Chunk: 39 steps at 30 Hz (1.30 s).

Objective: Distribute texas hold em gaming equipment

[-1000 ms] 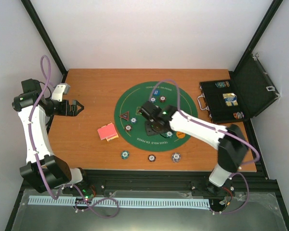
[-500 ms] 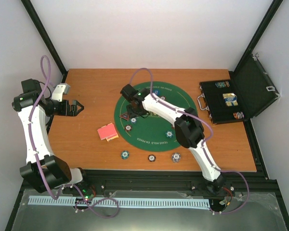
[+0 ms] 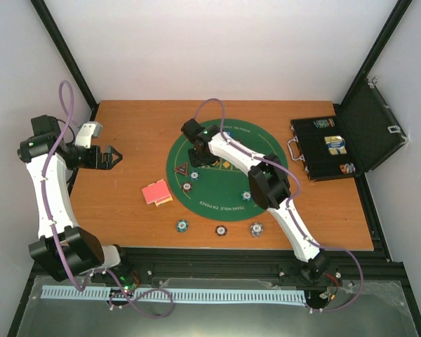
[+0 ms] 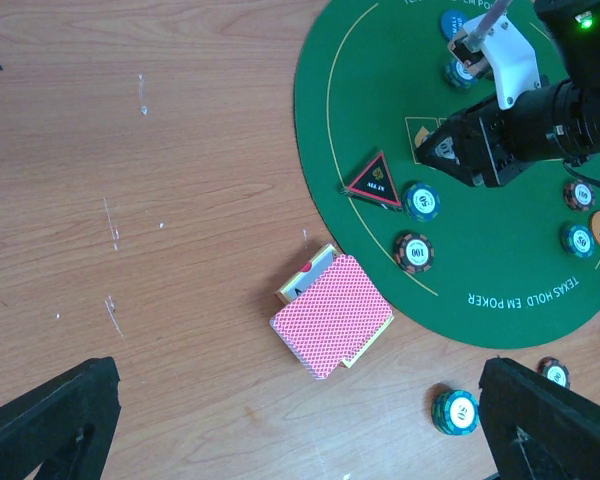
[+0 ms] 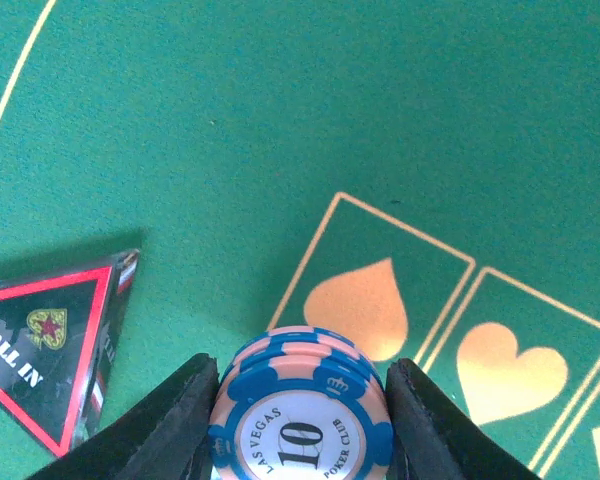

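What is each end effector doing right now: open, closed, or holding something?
Left end effector: open, holding nothing.
Right end effector: closed on a blue-and-pink poker chip marked 10.

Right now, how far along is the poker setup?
Done: three chips laid out on the wood, more on the green mat. In hand: right tool grips a 10 chip over the mat. Left: card stack undealt, items still in the case; left tool open, empty.
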Each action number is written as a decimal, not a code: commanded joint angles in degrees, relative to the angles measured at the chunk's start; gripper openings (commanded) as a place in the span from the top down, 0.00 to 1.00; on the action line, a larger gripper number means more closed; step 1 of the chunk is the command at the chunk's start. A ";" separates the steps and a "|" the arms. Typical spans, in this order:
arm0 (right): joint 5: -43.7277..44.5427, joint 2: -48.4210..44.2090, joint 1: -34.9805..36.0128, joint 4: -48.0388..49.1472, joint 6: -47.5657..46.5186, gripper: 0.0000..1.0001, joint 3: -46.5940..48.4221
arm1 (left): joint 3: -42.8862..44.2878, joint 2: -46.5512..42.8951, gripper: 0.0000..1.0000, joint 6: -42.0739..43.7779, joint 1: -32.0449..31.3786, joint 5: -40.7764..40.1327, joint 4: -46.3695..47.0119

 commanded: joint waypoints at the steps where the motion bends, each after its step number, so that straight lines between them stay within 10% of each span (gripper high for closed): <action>1: -1.32 2.23 -0.13 -0.05 -0.94 0.78 2.93 | 1.34 -0.14 0.00 1.46 0.01 0.50 -0.30; 12: -1.53 3.33 -0.20 -0.30 -0.69 0.77 3.15 | 1.04 -0.14 0.00 1.67 0.02 0.13 -0.03; 29: 2.74 -2.86 -0.57 -6.78 -0.74 0.37 6.43 | 1.39 -0.56 0.00 2.19 0.02 -0.67 -0.60; 39: 7.21 -40.06 3.12 4.27 5.74 0.27 -40.35 | 3.05 -0.23 0.00 2.62 0.01 0.54 -3.09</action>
